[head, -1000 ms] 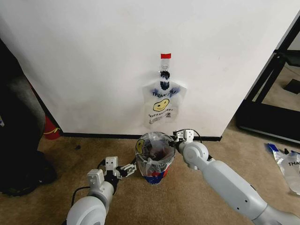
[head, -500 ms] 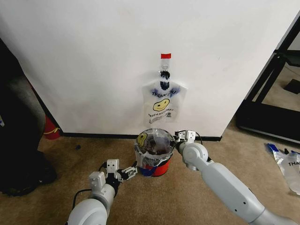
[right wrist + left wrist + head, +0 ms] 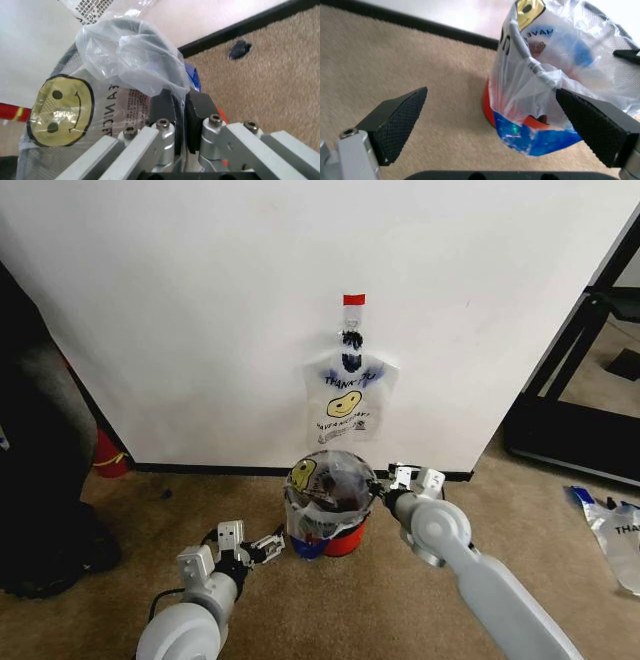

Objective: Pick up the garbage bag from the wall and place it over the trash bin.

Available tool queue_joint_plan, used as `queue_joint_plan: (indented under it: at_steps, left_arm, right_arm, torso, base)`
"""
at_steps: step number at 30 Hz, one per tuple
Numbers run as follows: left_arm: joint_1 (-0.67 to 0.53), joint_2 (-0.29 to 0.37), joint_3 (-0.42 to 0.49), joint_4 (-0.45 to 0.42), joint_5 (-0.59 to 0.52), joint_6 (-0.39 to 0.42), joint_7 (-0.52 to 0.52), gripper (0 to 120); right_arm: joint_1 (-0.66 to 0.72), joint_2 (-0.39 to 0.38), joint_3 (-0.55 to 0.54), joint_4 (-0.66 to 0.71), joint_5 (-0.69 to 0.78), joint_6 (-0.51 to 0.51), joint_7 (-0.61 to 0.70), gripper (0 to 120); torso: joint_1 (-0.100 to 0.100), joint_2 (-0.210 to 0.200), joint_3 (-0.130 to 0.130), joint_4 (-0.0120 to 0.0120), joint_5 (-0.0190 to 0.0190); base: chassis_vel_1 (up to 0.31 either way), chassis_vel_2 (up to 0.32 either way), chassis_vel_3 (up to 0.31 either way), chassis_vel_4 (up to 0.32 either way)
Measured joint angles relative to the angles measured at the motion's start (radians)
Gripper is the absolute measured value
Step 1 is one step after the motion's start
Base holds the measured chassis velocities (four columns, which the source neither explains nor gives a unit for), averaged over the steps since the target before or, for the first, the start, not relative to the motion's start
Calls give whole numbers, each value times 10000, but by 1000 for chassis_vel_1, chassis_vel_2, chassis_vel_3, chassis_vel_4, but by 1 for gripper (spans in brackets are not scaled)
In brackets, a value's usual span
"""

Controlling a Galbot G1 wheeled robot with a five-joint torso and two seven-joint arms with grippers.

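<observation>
The trash bin [image 3: 345, 538], dark mesh with a red base, stands on the carpet by the wall. The garbage bag [image 3: 325, 485] is draped over its top, smiley face to the left and a blue-edged part hanging low in front. My right gripper [image 3: 380, 486] is at the bin's right rim, shut on a fold of the garbage bag [image 3: 125, 56]; the right gripper [image 3: 179, 108] pinches the thin plastic between its black pads. My left gripper [image 3: 268, 546] hovers low, left of the bin. The left gripper [image 3: 490, 97] is open, its fingers wide apart before the trash bin [image 3: 490, 108] and the garbage bag [image 3: 555, 48].
Another bag [image 3: 347, 402] of the same kind hangs on the white wall under red tape [image 3: 353, 299]. A red cylinder [image 3: 105, 455] and a dark bulk stand at the left. A black frame [image 3: 565, 380] and a loose bag [image 3: 615, 530] lie to the right.
The bin with the bag over it has shifted a little toward the wall and now sits level. My left gripper has barely moved. The right arm has swung to the right.
</observation>
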Motion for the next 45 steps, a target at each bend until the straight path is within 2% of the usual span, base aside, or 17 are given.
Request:
queue_joint_plan:
  at_steps: [1, 4, 7, 8, 11, 14, 26, 30, 32, 35, 37, 41, 44, 45]
  left_arm:
    - [0, 0, 0, 0, 0, 0, 0, 100]
    - [-91, -14, 0, 27, -946, 251, -251, 100]
    - [-299, -29, -178, 374, -2942, 550, -670, 100]
    - [-299, -29, -178, 374, -2942, 550, -670, 100]
    - [-488, -100, -257, 845, -3951, 620, -817, 99]
    - [-635, -220, -128, 1209, -4586, 697, -545, 98]
    - [-965, -755, 366, 1602, -4450, 836, -174, 98]
    - [-1043, -931, 394, 1655, -4408, 595, 60, 92]
    - [-1066, -986, 400, 1689, -4395, 498, 118, 87]
    - [-1070, -1043, 450, 1789, -4354, 421, 249, 72]
    - [-1070, -1065, 468, 1813, -4327, 414, 270, 70]
    - [-1069, -1197, 574, 1896, -4198, 346, 348, 51]
    - [-1068, -1213, 605, 1922, -4160, 309, 380, 44]
    - [-1069, -1226, 624, 1952, -4129, 266, 409, 37]
  right_arm:
    - [0, 0, 0, 0, 0, 0, 0, 1]
    - [-392, 72, 366, 260, -40, 202, -214, 1]
    - [-813, 135, 754, 570, -107, 459, -504, 1]
    - [-813, 135, 754, 570, -107, 459, -504, 1]
    - [-921, 136, 874, 699, -120, 500, -537, 1]
    - [-939, 129, 925, 782, -106, 500, -537, 1]
    - [-990, 180, 957, 988, -84, 488, -526, 1]
    - [-1065, 204, 958, 1026, -138, 477, -526, 1]
    - [-1084, 211, 958, 1038, -157, 474, -528, 1]
    - [-1122, 223, 946, 1071, -201, 472, -533, 1]
    - [-1129, 225, 943, 1079, -206, 472, -535, 1]
    - [-1146, 231, 947, 1130, -215, 473, -536, 1]
    - [-1159, 231, 958, 1154, -214, 475, -535, 1]
    - [-1175, 230, 964, 1171, -213, 478, -533, 1]
  torso:
    - [0, 0, 0, 0, 0]
    - [0, 0, 0, 2, 0]
    - [0, 0, 0, 1, 1]
    - [0, 0, 0, 1, 1]
    - [0, 0, 0, 2, -2]
    - [0, 0, 1, 2, -1]
    - [0, 0, 1, 2, 0]
    - [0, 0, 1, 2, 0]
    - [0, 0, 1, 2, 0]
    - [0, 0, 1, 2, 1]
    - [0, 0, 1, 2, 0]
    - [0, 0, 1, 2, 0]
    - [0, 0, 1, 2, 0]
    - [0, 0, 1, 2, 0]
  base:
    - [0, 0, 0, 0]
    - [0, 0, 0, 0]
    - [0, 0, 0, 0]
    - [0, 0, 0, 0]
    - [0, 0, 0, 0]
    - [0, 0, 0, 0]
    - [0, 0, 0, 0]
    - [0, 0, 0, 0]
    - [0, 0, 0, 0]
    - [0, 0, 0, 0]
    - [0, 0, 0, 0]
    - [0, 0, 0, 0]
    - [0, 0, 0, 0]
    - [0, 0, 0, 0]
